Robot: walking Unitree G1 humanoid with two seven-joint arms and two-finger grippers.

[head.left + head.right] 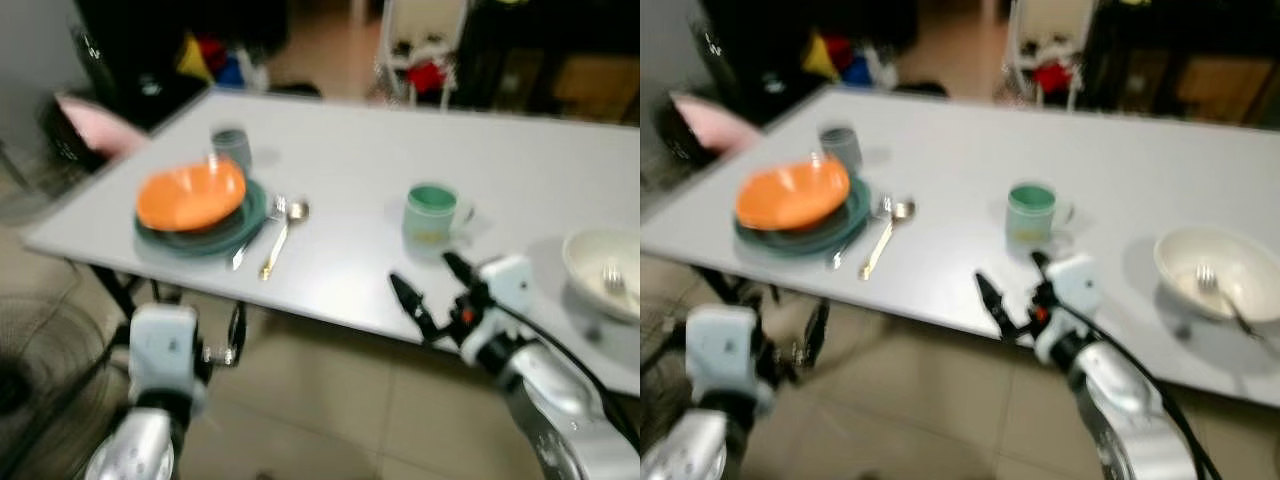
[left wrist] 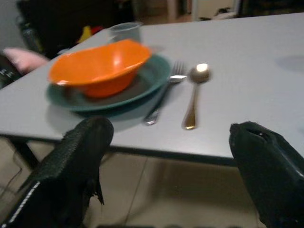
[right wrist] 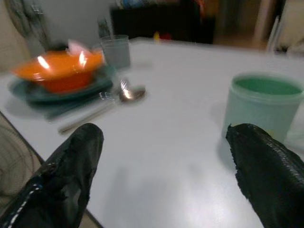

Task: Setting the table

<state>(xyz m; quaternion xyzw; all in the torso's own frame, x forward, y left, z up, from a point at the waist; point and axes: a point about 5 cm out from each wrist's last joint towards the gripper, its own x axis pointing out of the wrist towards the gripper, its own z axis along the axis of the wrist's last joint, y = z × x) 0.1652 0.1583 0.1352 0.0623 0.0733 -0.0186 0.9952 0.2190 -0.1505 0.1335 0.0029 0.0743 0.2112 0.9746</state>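
An orange bowl sits on a dark green plate at the left end of the grey table. A clear glass stands just behind them. A fork and a gold spoon lie to the plate's right. Mid-table stands a green mug, and at the right edge a white bowl holds a fork. My right gripper is open at the table's near edge, in front of the mug. Below the table edge, near the plate, my left gripper is open and empty.
A pink cushion lies beyond the table's left corner. A floor fan stands low on the left. A white chair and dark furniture are behind the table. Tiled floor runs under the near edge.
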